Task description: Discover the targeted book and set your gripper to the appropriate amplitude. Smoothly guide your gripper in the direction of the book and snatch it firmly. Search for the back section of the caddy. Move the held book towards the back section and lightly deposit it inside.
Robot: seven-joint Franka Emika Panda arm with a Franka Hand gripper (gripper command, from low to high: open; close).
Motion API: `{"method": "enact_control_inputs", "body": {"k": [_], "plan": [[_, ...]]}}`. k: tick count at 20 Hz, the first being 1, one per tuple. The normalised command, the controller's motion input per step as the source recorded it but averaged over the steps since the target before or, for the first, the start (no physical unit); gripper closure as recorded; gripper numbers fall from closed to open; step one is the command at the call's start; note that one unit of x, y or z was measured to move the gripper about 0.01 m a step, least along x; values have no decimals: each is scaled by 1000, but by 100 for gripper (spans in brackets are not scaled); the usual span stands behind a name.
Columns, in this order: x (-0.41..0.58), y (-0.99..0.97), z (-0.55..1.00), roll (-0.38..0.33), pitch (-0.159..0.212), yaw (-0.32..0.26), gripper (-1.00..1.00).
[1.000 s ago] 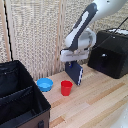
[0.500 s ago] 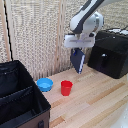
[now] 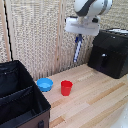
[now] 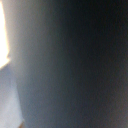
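Observation:
The dark navy book [image 3: 77,50] hangs on edge in the air, high above the wooden table, with my white gripper [image 3: 78,39] shut on its top end. It is above and behind the red cup, toward the exterior view's right of the black caddy [image 3: 31,98], which sits at the lower left. The caddy's back section [image 3: 11,80] is the far compartment behind a fabric divider, open on top. In the wrist view a blurred dark surface, most likely the book [image 4: 75,65], fills nearly the whole picture.
A red cup [image 3: 66,87] and a blue bowl [image 3: 45,84] stand on the table [image 3: 95,102] between the caddy and the book. A black box-like machine [image 3: 111,52] sits at the exterior view's right. A wicker screen closes off the back.
The gripper has risen steadily with the book, lifting it off the table to well above the cup's height. Nothing else has moved.

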Motion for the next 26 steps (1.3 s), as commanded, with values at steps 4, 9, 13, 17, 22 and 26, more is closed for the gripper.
{"method": "enact_control_inputs", "body": {"k": [4, 9, 13, 17, 22, 26], "plan": [[0, 575, 709, 56, 1, -99, 100], [167, 779, 578, 45, 106, -9, 100], [279, 751, 684, 68, 56, -41, 100], [16, 437, 741, 81, -2, -169, 100], [-25, 242, 733, 90, -39, -234, 100], [14, 334, 716, 80, -20, -212, 100]]}}
